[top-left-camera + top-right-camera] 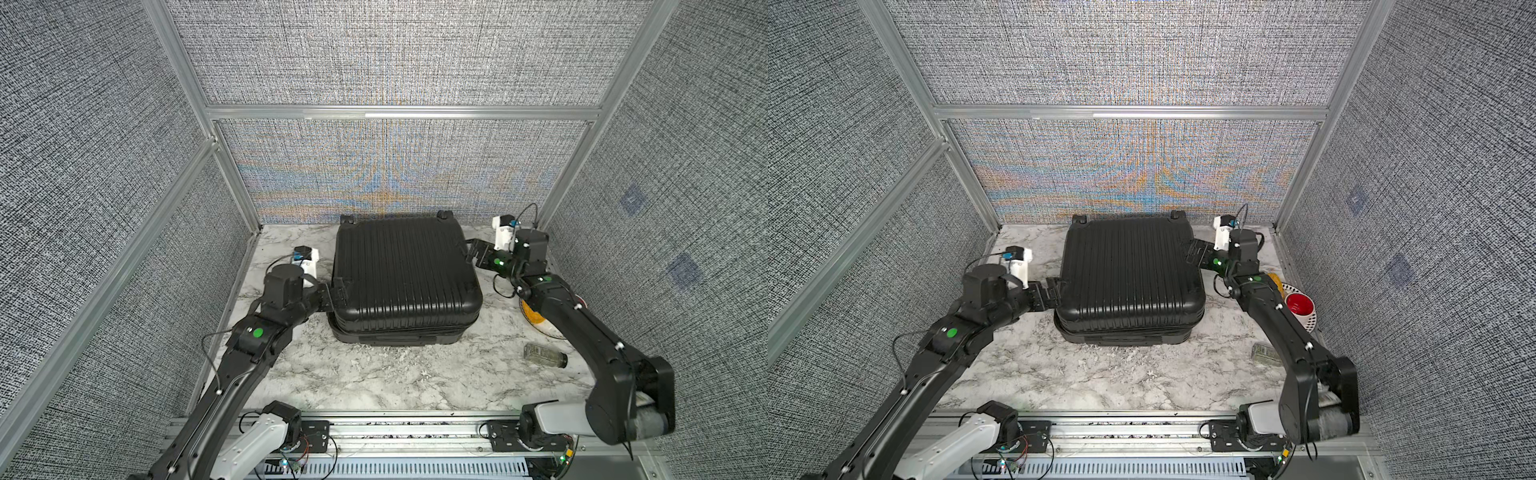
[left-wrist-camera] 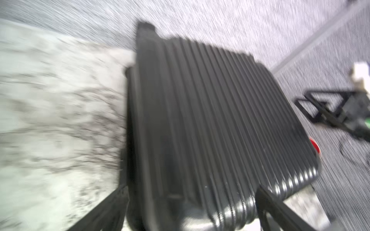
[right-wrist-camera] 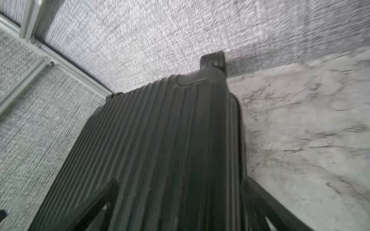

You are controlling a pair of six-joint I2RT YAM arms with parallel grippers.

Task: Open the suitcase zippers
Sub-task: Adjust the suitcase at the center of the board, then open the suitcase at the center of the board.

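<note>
Suitcase (image 1: 405,274) is laid flat toward the back of the bench (image 1: 374,382), wheels to the rear wall. Zippers (image 1: 395,331) run along the seam between the shells; pulls cannot be made out. Left end effector (image 1: 337,293) and right end effector (image 1: 476,251) are spread wide, each straddling a side edge of the upper shell. One pull should be located first, then pinched and drawn along the seam while the shell is steadied.

1. Robot test cell, lab-type setup.
2. Aluminium frame (image 1: 399,112) with grey woven panels (image 1: 395,54) boxes in three sides.
3. Left arm (image 1: 232,374) and right arm (image 1: 582,328) are mounted on a slotted rail (image 1: 407,428) along the front of a marble-look bench (image 1: 374,382).
4. Exposed wiring (image 1: 295,451) and small boards sit by the arm bases.
</note>
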